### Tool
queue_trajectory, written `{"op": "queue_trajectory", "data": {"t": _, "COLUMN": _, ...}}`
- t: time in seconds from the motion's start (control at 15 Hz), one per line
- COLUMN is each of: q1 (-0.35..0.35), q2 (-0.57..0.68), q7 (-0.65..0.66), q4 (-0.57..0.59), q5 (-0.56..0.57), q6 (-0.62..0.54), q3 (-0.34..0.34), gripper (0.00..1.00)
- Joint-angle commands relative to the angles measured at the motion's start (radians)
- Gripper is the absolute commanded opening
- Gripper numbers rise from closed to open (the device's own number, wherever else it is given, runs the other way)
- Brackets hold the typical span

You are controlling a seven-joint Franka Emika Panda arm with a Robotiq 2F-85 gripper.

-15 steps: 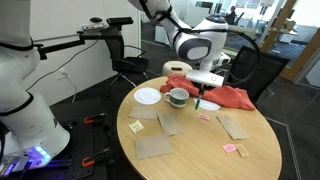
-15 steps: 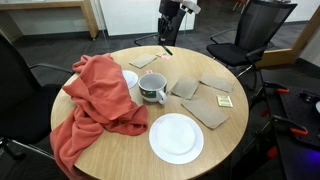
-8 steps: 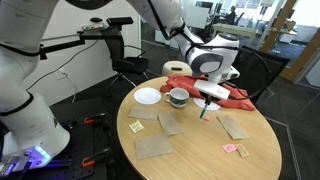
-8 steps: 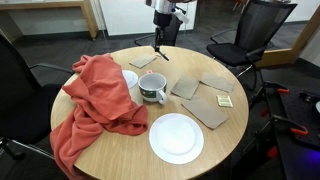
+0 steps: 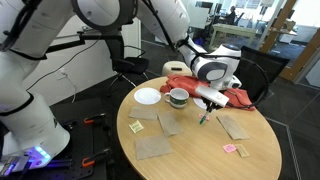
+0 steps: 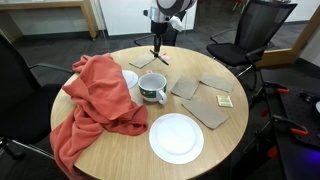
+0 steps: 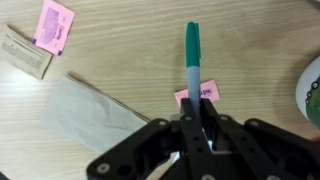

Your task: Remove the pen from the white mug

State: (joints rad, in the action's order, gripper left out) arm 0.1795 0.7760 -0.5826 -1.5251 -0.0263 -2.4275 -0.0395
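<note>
Over the round table, just beside the white mug, the gripper is pinching the green pen between narrowed fingers, so removal is looking done, with only the set-down remaining.

Wrist view: pen lower end hidden btwn jaws; gripper body cut off at bottom edge; pink packet partly covered by the jaws. White object cropped at rt edge, can't ID. In an exterior view the pen is too small for detail.
</note>
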Motion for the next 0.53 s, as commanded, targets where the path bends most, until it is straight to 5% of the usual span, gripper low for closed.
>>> {"op": "queue_trajectory", "data": {"t": 0.0, "q1": -0.033, "q2": 0.048, "q7": 0.117, "q4": 0.090, "q5": 0.061, "q6": 0.095, "q3": 0.035, "gripper": 0.03}}
{"op": "queue_trajectory", "data": {"t": 0.47, "q1": -0.059, "q2": 0.119, "q7": 0.262, "q4": 0.180, "q5": 0.115, "q6": 0.201, "q3": 0.068, "gripper": 0.03}}
